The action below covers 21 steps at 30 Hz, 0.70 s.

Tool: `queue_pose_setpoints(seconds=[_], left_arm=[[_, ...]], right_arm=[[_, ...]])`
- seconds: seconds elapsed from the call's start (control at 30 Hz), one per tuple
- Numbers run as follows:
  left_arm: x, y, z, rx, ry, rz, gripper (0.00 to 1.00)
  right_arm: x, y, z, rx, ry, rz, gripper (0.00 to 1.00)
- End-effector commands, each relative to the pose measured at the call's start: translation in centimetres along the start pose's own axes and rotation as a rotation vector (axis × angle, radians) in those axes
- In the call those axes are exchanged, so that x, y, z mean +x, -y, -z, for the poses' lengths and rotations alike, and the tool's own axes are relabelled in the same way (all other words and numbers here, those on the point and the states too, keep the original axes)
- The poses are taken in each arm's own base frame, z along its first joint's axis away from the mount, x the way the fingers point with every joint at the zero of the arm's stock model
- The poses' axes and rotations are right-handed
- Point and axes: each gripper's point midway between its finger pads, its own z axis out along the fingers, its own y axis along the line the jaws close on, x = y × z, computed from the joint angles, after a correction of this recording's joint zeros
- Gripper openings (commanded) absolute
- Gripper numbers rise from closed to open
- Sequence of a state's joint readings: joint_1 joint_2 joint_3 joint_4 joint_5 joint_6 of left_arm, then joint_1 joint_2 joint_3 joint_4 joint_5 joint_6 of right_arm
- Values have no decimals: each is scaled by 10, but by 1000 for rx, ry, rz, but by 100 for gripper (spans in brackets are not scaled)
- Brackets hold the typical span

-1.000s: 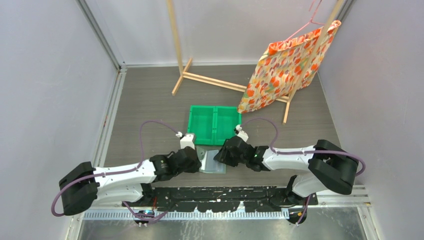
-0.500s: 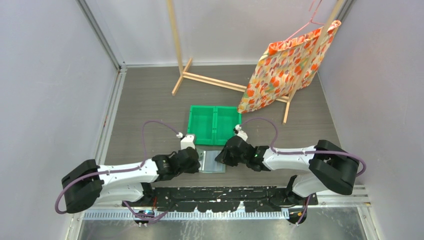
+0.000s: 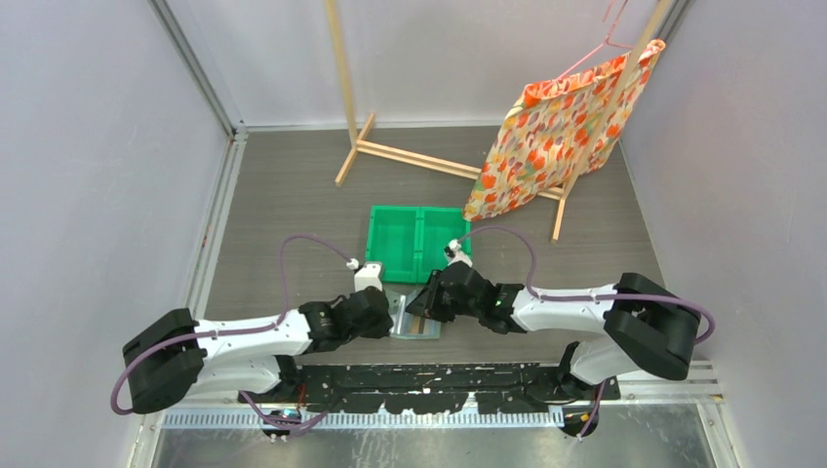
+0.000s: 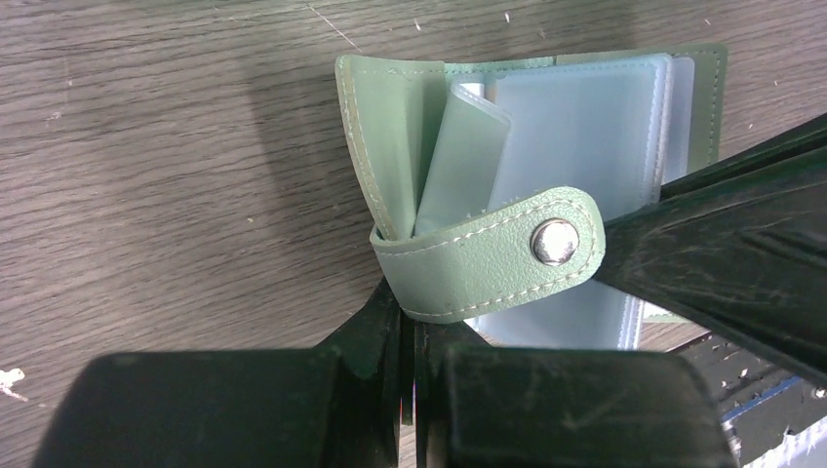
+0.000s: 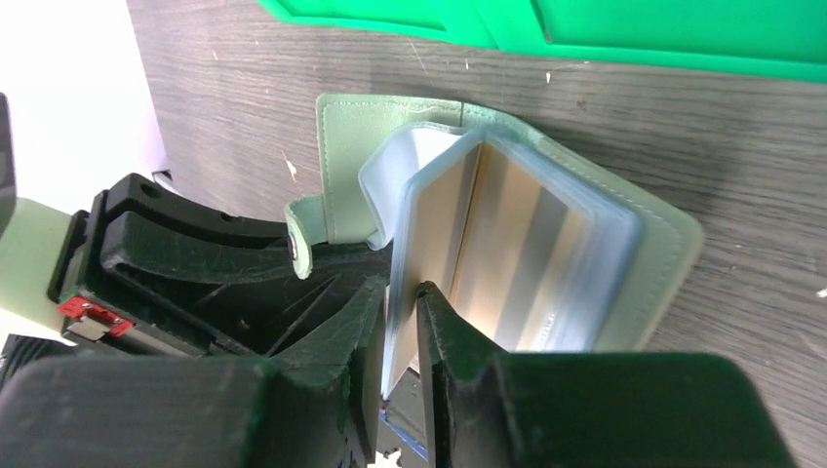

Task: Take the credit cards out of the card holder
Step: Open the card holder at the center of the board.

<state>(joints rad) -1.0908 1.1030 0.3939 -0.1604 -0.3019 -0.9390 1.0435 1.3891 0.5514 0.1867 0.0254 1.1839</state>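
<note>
The card holder [image 3: 417, 322] lies open on the table between my two grippers. It is grey-green outside, with clear blue-grey sleeves inside [image 4: 585, 127]. My left gripper [image 4: 419, 317] is shut on the cover edge next to the snap strap [image 4: 488, 258]. My right gripper [image 5: 402, 302] is partly open around one upright sleeve leaf with a tan credit card [image 5: 444, 229] in it. More tan credit cards [image 5: 531, 249] sit in the sleeves behind it. In the top view the left gripper [image 3: 388, 317] and the right gripper [image 3: 419, 307] meet over the holder.
A green two-compartment bin [image 3: 417, 244] stands just beyond the holder, and its edge shows in the right wrist view [image 5: 634, 29]. A wooden rack [image 3: 410, 156] with a flowered cloth bag [image 3: 561, 127] stands at the back. The base rail [image 3: 429, 380] runs along the near edge.
My right gripper has shifted left over the holder and raised a sleeve leaf. My left gripper stays on the cover.
</note>
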Motion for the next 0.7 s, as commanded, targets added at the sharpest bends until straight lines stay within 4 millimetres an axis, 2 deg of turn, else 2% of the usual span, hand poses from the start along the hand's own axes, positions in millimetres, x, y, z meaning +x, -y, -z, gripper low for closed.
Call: queue_pose_setpoints(seconds=[0.0,0.2,0.37,0.47,0.67], left_arm=[[4,2,-1,14,-18,-7,1],[5,2,-1,13,-18,-8,1],[7,0,-3,10,-26,-9,1],[8,1,-3,10,-28,-9,1],[7,-2,-4,-4,-22,0,1]], right_arm=[[5,-25,-5,-83,-40,20,24],[6,-26,-8,-79,-42,24,28],[6,-24,-6,-66,-42,50,49],[4,-22,-5,-52,-35,53,54],[-12,7,8,97,58,61,56]])
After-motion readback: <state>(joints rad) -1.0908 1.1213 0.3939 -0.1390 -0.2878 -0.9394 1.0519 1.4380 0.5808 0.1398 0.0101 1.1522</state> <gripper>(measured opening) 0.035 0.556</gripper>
